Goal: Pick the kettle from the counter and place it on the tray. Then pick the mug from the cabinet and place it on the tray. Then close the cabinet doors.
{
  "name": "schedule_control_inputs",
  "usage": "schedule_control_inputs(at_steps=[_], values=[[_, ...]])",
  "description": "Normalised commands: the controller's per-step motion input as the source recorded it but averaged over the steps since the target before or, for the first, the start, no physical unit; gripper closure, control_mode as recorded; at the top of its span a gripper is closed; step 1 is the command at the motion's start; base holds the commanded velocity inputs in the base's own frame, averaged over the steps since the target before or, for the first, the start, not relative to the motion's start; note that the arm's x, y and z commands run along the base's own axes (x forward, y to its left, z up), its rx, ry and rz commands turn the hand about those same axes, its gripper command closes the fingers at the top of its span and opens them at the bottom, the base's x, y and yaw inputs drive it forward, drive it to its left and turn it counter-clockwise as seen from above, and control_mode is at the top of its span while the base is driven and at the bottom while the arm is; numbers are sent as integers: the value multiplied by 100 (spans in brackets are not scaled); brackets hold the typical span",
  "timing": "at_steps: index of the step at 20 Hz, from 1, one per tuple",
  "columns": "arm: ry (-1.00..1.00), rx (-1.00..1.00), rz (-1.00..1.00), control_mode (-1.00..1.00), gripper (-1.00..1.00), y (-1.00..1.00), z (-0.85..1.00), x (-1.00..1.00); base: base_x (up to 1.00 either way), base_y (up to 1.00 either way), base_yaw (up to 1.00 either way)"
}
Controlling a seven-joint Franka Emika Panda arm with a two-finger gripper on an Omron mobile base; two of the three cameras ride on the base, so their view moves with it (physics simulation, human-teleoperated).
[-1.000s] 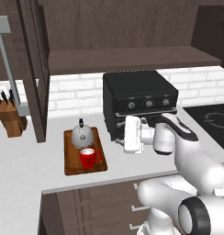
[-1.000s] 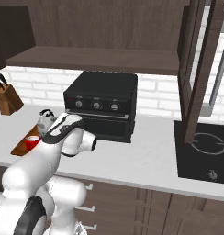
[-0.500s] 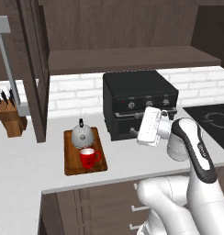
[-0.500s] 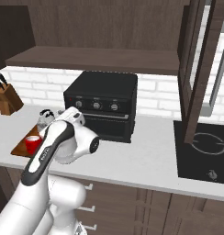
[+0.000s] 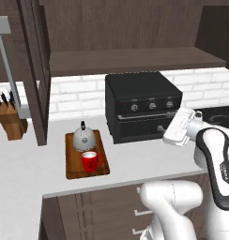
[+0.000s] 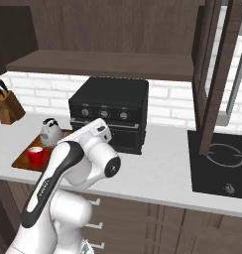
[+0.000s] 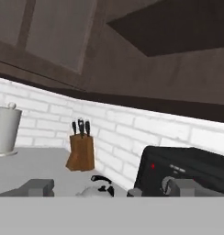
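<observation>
The silver-grey kettle [image 5: 83, 138] and the red mug [image 5: 90, 161] both stand on the brown tray [image 5: 71, 171], which lies on the light counter [image 5: 22, 164]. Right of the tray, my white hand [image 5: 180, 125] hovers in front of the black oven. In the hand view my gripper [image 7: 110, 189] is open with nothing between its tips, and the kettle's black handle [image 7: 103, 181] shows low down. The cabinet [image 5: 135, 61] has a bare shelf. Its left door [image 5: 34, 70] and right door [image 6: 214, 74] stand open. From the right I see the kettle [image 6: 51, 130], mug [image 6: 36, 155] and tray [image 6: 20, 161].
A black oven [image 5: 142, 105] sits on the counter behind my hand. A tan knife block [image 5: 12, 123] stands at the far left, and a paper towel roll [image 7: 6, 128] beyond it. A black cooktop [image 6: 222, 163] lies to the right, under the open right door's silver handle [image 6: 237, 84].
My arm has swung to the right, carrying the open hand away from the tray and across the oven front. The kettle and mug have stayed on the tray.
</observation>
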Motion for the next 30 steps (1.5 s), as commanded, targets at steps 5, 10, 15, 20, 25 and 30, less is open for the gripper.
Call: schedule_control_inputs(at_steps=[5,10,15,20,25,30], values=[[-6,0,-21,-100,-100,-97,15,-20,0,0,0],[-6,0,-21,-100,-100,-93,19,-12,0,0,0],[-11,0,-16,-100,-100,-86,34,0,0,0,0],[-11,0,-15,-100,-100,-81,13,0,0,0,0],[-9,3,-9,-100,-100,-91,1,0,0,0,0],[-10,6,-10,-100,-100,-78,0,0,0,0,0]])
